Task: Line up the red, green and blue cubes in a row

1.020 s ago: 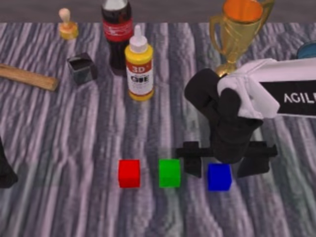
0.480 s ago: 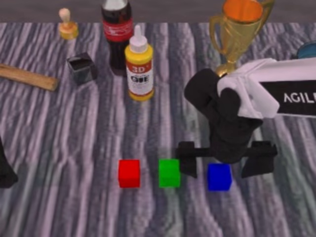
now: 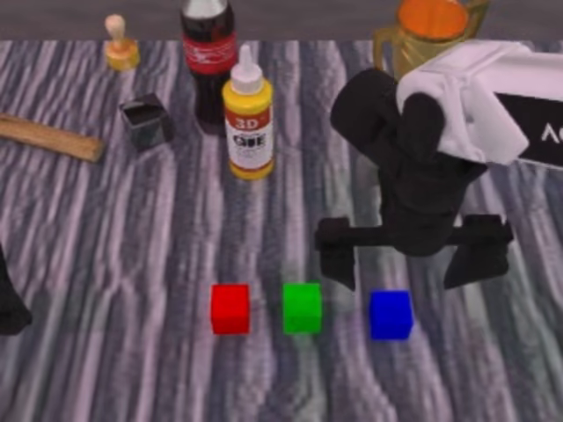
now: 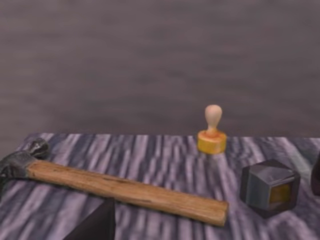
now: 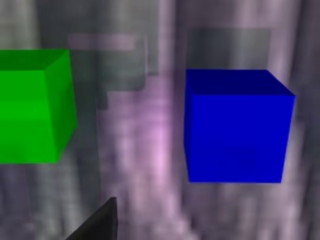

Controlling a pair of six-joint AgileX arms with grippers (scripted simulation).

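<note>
My right gripper [image 3: 413,264] has lifted off the blue cube [image 3: 391,315], jaws apart; row with red cube [image 3: 230,309] and green cube [image 3: 302,308] looks done; next, retreat.

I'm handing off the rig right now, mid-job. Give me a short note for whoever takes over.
Right gripper: open, holding nothing, raised above and behind the blue cube.
Left arm: parked at the table's left edge, only partly in view.
Cubes: red cube, green cube and blue sit in a row near the front edge, none touching.
Done: all three look lined up.
Left: probably just retract the right arm; check spacing if it matters.
</note>
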